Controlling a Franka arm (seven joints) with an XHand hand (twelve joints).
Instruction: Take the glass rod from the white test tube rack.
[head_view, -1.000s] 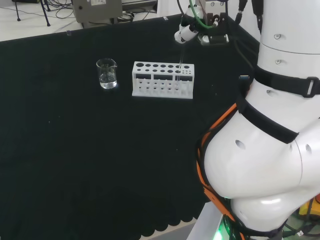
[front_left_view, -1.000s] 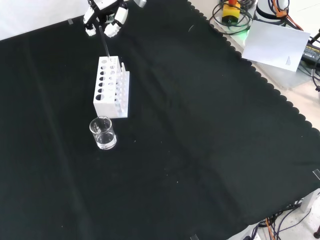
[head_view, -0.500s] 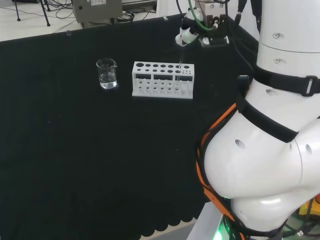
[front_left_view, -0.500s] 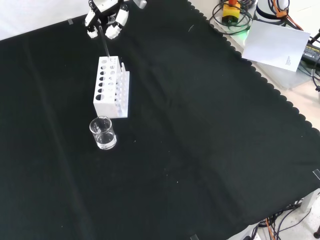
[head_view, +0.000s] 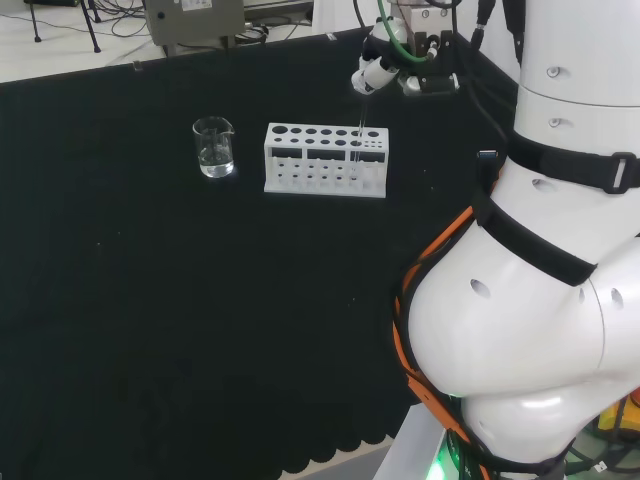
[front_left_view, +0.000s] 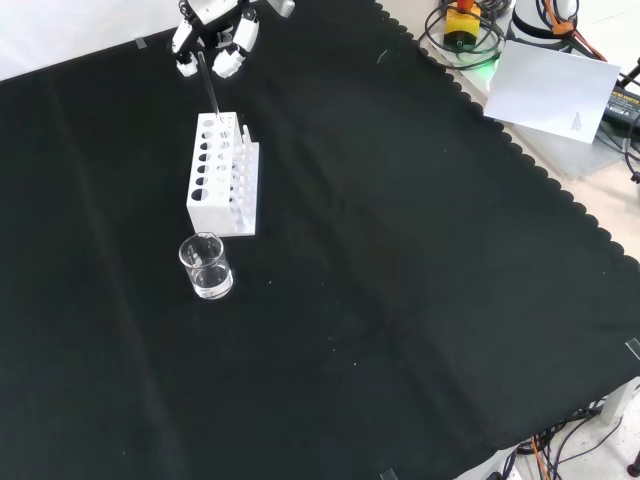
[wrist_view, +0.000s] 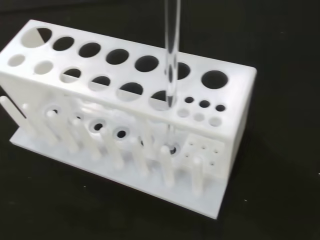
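The robot hand (front_left_view: 212, 40), fingers pinching the top of the glass rod (wrist_view: 171, 55), has barely moved compared with a second ago. The rod's lower end is still sitting in the white test tube rack (front_left_view: 222, 175); extraction not yet begun.

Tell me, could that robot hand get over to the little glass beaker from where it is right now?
Probably yes, though not freely. The hand is shut on the glass rod, whose lower end sits in the white test tube rack. The beaker stands apart beyond the rack's other end, bare cloth around it.
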